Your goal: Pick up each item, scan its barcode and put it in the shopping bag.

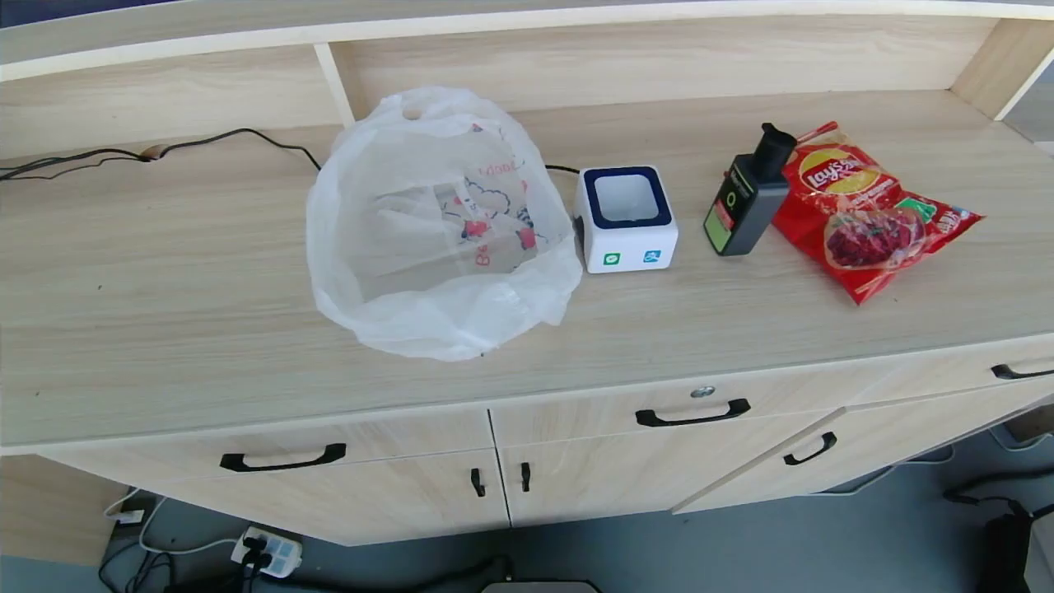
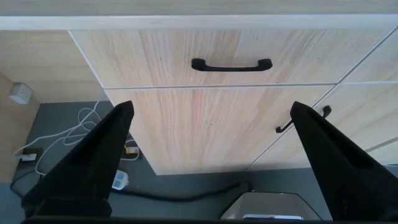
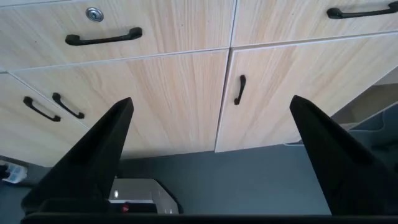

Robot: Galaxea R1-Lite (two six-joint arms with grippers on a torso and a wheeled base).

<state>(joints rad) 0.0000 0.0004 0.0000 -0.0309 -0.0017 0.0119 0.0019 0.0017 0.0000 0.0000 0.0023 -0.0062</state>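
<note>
Power strip lies below the wooden counter.

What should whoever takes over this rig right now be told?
Left tool: open, empty, held low, facing the cabinet fronts. Right tool: likewise open and empty.
On the counter: shopping bag standing open toward the robot's left, scanner right beside it, then the dark bottle touching the red chip bag farther right.
Done: nothing visibly; no item clearly in the bag.
Left: pick up, scan and bag the bottle and the chips.
</note>
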